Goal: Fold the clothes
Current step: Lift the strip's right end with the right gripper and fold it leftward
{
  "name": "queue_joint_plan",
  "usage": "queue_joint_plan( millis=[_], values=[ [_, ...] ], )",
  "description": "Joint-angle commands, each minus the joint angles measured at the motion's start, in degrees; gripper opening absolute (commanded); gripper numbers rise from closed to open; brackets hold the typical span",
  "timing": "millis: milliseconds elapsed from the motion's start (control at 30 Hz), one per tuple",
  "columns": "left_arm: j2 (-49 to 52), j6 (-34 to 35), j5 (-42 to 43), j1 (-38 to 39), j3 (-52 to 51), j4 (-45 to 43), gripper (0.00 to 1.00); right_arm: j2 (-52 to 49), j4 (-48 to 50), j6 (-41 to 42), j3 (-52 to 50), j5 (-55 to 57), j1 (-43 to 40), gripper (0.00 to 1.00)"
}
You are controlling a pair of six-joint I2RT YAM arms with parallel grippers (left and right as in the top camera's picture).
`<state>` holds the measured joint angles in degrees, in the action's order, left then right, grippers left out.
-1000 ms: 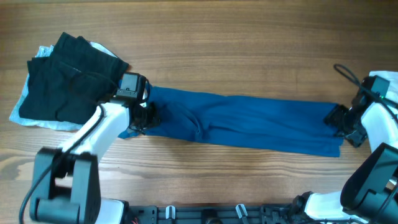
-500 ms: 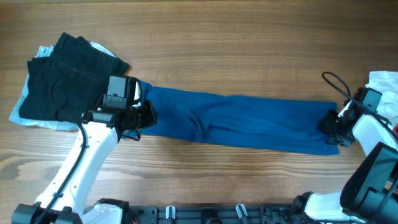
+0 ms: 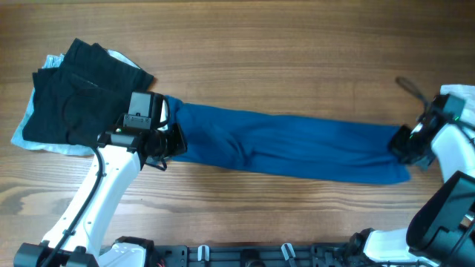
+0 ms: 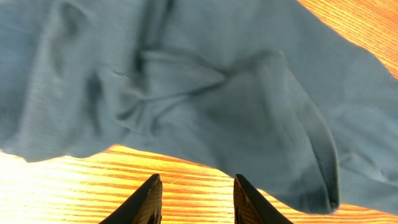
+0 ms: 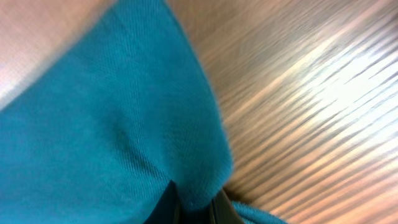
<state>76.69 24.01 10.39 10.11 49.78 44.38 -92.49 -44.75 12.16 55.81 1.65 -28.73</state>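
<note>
The large deep-blue garment [image 3: 297,148] of the clothes lies stretched in a long band across the table. My left gripper [image 3: 172,141] hovers at its left end. In the left wrist view its jaws [image 4: 196,180] stand apart over bare wood, with the wrinkled blue cloth [image 4: 217,81] just beyond the tips and nothing between them. My right gripper [image 3: 404,144] sits at the garment's right end. In the right wrist view it [image 5: 196,199] is shut, pinching a fold of the blue cloth [image 5: 112,124].
A black garment [image 3: 74,96] lies folded at the far left on top of a pale blue one [image 3: 30,137]. A white cloth [image 3: 460,96] shows at the right edge. A dark cable [image 3: 408,85] loops near the right arm.
My right gripper has closed on the garment's right end and drawn it slightly rightward. The left arm swung upright over the left end, then held still.
</note>
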Motion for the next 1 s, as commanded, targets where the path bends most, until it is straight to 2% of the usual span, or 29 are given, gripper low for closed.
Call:
queue_joint_plan(
  millis=[0,233,333,533,967],
  values=[
    [-0.02,-1.27,0.48,-0.11,0.48,-0.44,0.37,1.01,-4.59,1.92,10.23,1.33,1.53,0.04],
    [-0.02,-1.27,0.48,-0.11,0.48,-0.46,0.37,1.01,-9.86,1.33,13.14,6.43,17.14,0.04],
    [-0.02,-1.27,0.48,-0.11,0.48,-0.37,0.37,0.98,-9.99,1.62,13.11,7.37,25.83,0.04],
    [-0.02,-1.27,0.50,-0.11,0.48,-0.35,0.38,0.55,-8.66,3.08,13.07,5.68,36.26,0.04],
    [-0.02,-1.27,0.50,-0.11,0.48,-0.35,0.40,-4.11,-8.00,8.46,11.93,0.76,46.73,0.04]
  ],
)
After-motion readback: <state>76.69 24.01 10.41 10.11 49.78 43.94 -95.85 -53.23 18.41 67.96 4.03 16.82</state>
